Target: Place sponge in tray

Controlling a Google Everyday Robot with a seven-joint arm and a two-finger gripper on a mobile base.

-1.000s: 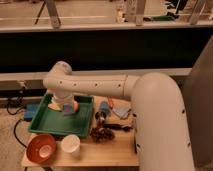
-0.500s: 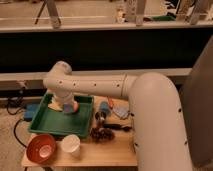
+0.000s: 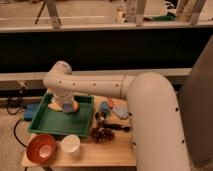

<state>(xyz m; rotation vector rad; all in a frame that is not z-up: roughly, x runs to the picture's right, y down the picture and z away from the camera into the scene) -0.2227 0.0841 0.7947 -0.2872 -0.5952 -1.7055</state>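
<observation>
Gripper (image 3: 65, 103) (grip state: cannot tell) low in green tray (image 3: 59, 123), beside orange sponge (image 3: 73, 107).

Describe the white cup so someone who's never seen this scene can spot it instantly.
Find the wooden table with the big green tray, where the tool sits low over the tray's back half. At the table's near edge, in front of the tray, stands the white cup. It's small and plain white, unlike the wider orange-red bowl on its left.
</observation>
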